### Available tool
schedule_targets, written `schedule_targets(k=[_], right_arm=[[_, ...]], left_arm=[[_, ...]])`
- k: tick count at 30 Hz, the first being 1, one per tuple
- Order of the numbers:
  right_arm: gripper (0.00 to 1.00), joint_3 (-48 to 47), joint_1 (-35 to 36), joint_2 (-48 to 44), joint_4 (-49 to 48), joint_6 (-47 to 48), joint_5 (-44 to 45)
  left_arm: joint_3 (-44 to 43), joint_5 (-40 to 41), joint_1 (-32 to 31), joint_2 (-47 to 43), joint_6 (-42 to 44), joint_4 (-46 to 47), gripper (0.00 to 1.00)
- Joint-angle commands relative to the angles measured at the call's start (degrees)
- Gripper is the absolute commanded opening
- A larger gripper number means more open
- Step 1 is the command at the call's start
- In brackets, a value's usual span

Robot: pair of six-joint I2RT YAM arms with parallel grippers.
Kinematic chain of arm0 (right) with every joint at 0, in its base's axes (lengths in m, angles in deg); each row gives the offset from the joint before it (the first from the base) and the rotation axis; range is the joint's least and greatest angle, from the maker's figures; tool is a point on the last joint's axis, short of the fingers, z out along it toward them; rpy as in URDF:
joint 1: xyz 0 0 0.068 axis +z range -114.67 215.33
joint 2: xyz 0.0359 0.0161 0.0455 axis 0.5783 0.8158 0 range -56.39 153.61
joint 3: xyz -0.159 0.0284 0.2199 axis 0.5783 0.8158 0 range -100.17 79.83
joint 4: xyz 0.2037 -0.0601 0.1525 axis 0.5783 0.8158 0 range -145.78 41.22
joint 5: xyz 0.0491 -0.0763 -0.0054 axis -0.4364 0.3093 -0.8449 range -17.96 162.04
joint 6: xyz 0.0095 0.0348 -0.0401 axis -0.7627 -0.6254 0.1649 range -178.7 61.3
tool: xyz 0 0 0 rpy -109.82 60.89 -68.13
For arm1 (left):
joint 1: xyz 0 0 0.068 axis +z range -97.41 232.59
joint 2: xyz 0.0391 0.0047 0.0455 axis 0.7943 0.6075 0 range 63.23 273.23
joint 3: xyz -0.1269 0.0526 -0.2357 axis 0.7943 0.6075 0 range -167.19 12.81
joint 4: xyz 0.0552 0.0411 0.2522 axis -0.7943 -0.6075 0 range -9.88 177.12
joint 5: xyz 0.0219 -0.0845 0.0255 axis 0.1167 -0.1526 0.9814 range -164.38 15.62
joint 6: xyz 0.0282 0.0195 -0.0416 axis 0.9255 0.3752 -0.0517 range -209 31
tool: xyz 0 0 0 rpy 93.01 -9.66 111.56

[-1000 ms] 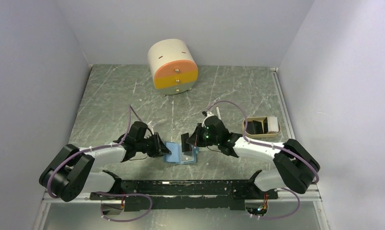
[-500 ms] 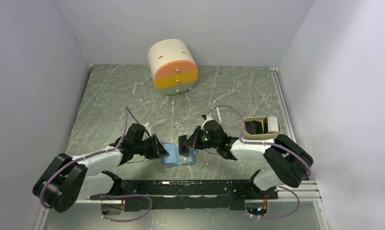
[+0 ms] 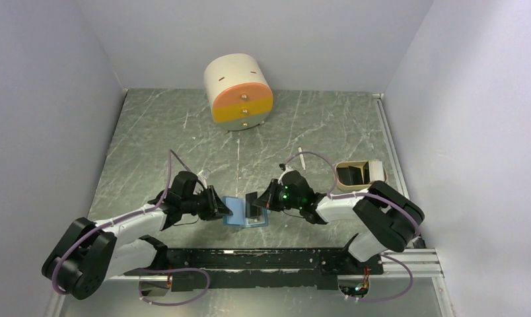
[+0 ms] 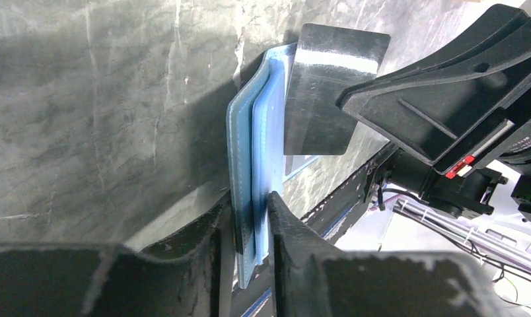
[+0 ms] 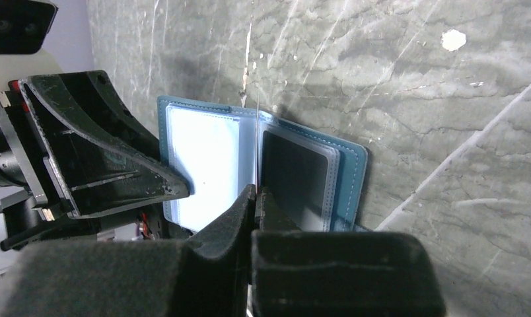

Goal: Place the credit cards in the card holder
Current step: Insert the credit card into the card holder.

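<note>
Currently left claw [image 4: 251, 205] pinching card holder [image 4: 244, 139] edge; right claw [image 5: 256, 198] closed tight on credit card [image 4: 325, 99], upright over holder.

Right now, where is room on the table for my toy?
Bare table: between the drawer unit and the card holder, plus both back corners. Crowded: around it, where left fingers and right fingers meet, and by the tray.
</note>
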Motion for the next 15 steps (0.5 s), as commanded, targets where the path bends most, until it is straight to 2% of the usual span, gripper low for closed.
schedule_targets(k=[1,5,11,15], right_arm=[[0.00,1.0,0.3,1.4,-4.0,-0.8,-1.9],[0.00,2.2,0.3,3.5,-8.9,-3.0,-5.2],[0.00,2.9,0.4,6.6,-13.0,-4.9,-7.9],[0.00,3.1,0.4,6.5,-13.9,-5.9,-9.0]], left_arm=[[-1.1,0.0,0.5,-0.9,1.3,-2.7,0.31],[-0.5,-0.1,0.5,-0.9,1.2,-2.1,0.28],[-1.1,1.6,0.6,1.8,3.4,-2.7,0.10],[-1.4,2.7,0.6,2.8,4.1,-3.2,0.09]])
